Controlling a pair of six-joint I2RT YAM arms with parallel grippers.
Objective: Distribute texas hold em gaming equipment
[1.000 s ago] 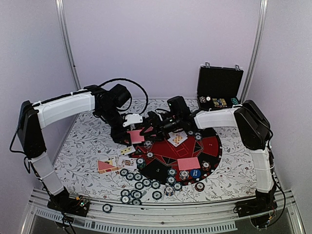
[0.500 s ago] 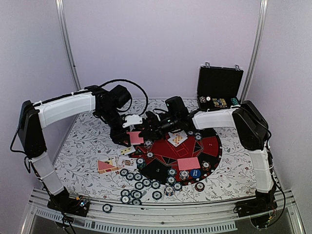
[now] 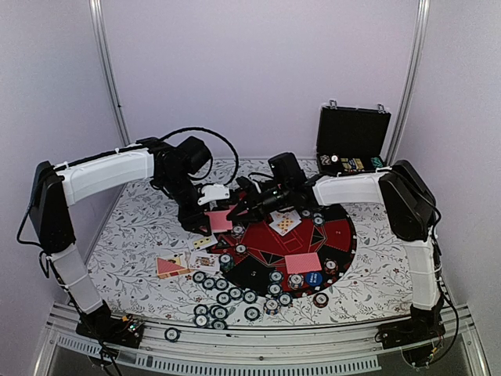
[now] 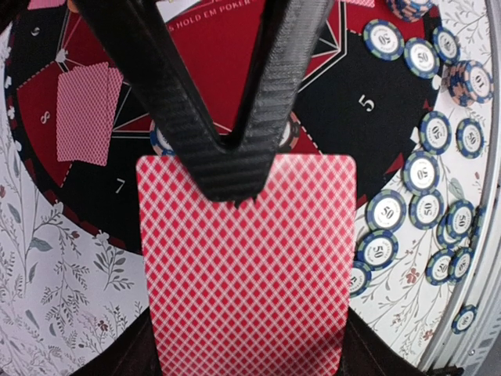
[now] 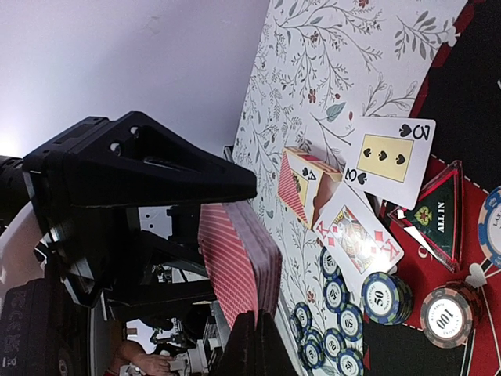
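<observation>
White cloth [image 3: 133, 227] with small flowers covers the table, and the walls behind are plain and pale.

Far left on the cloth lie some face-up cards [image 3: 172, 266]. A line of round chips [image 3: 223, 298] runs along the near edge, just beside them.

Next comes the left gripper [image 4: 231, 176]. Its two fingers hold the two sides of a pack of cards [image 4: 246, 274] with red backs. The pack hangs in the air over the left rim of the mat [image 3: 337, 235].

The right gripper [image 3: 239, 209] is right next to the pack. In its own camera its fingers are pressed together, at the edge of the pack. I cannot tell if they touch it.

Cards are thin, light and slippery. They bend easily, and two can stick and slide off together. I think the best place to hold one is a free edge or corner, with a soft pinch, pulling flat along the pack so only the top card comes away. A hard squeeze could bend it.

On the red and black mat lies a face-down card [image 3: 303, 262], with more chips around it. Far right, at the back, a black case [image 3: 352, 141] stands open.
</observation>
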